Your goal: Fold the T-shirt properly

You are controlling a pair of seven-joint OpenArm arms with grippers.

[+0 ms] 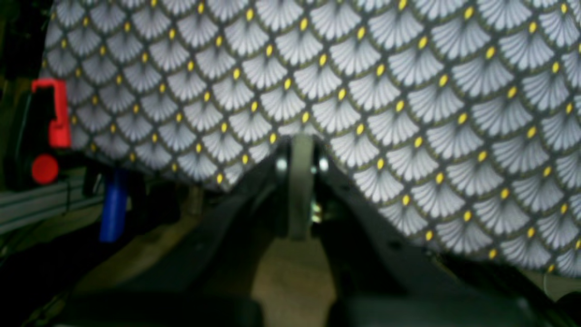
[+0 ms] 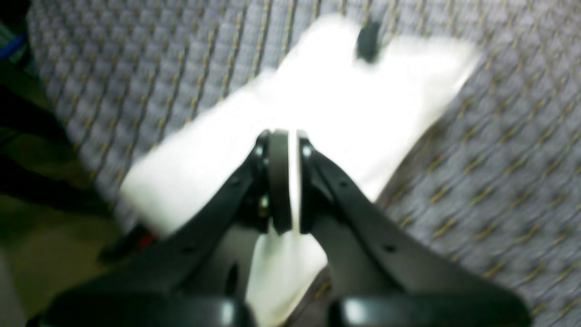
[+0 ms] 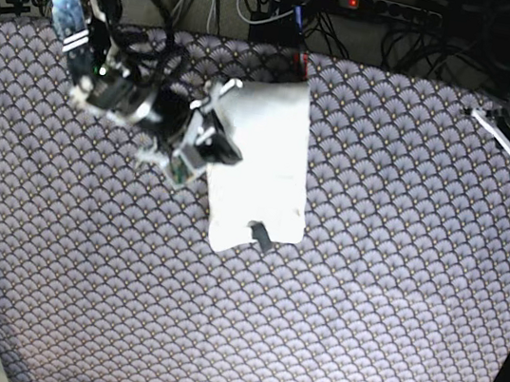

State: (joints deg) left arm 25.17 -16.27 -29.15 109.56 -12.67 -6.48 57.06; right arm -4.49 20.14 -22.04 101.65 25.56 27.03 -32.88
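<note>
T-shirt (image 3: 261, 163): folded into a plain white oblong, lying flat on the tabletop a bit left of centre near the far edge — no print showing from here.
Right claw (image 2: 285, 181): nearly shut on nothing, well above the shirt, a thin strip of white cloth showing behind the gap between the pads; in the base view it sits at the shirt's left side.
Left claw (image 1: 300, 181): pressed together on nothing, hanging over the far right corner, well apart from the shirt.
Tabletop (image 3: 393, 298): covered in a grey fan-scale cloth with yellow dots.
Dark bit (image 3: 259, 235): small dark thing on the shirt's near end, can't tell what it is.
Around the back: tangle of cables (image 3: 403, 35) and a power strip (image 3: 388, 9) with a red light beyond the far edge — off the cloth.
Off the edge: a red clamp-like part (image 1: 54, 113) and a blue piece (image 1: 113, 204) in the left wrist view, blurry.
</note>
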